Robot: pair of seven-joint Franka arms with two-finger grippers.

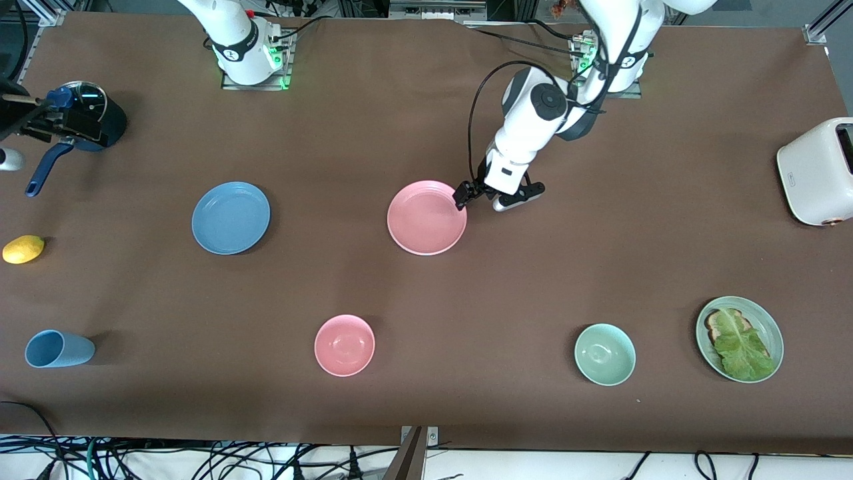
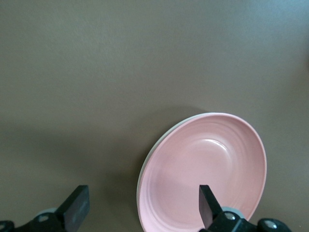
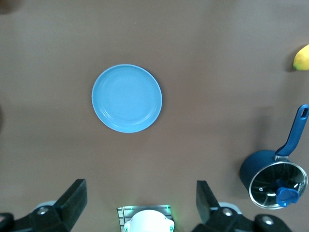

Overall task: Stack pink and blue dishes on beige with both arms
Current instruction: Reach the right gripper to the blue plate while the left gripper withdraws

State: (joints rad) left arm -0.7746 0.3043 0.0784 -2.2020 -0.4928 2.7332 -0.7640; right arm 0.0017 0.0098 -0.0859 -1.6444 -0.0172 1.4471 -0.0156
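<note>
Front view: pink dish (image 1: 426, 218) sits mid-table over a pale rim, apparently the beige plate, left gripper (image 1: 498, 195) at its 3 o'clock edge with jaws spread, holding nothing; blue dish (image 1: 230, 218) waits toward the right arm's end off to one side of the raised, open-jawed right gripper (image 3: 140, 200).

pink plate: wide shallow round matte pale pink plate (image 1: 426, 218), flat atop a pale plate's rim (image 2: 145, 166), mid-table
blue plate: same shape, medium blue (image 1: 230, 218), flat on table toward right arm's end

pink plate (image 1: 426, 219): matte | table (image 1: 533, 280): brown, matt | arms: glossy white
</note>
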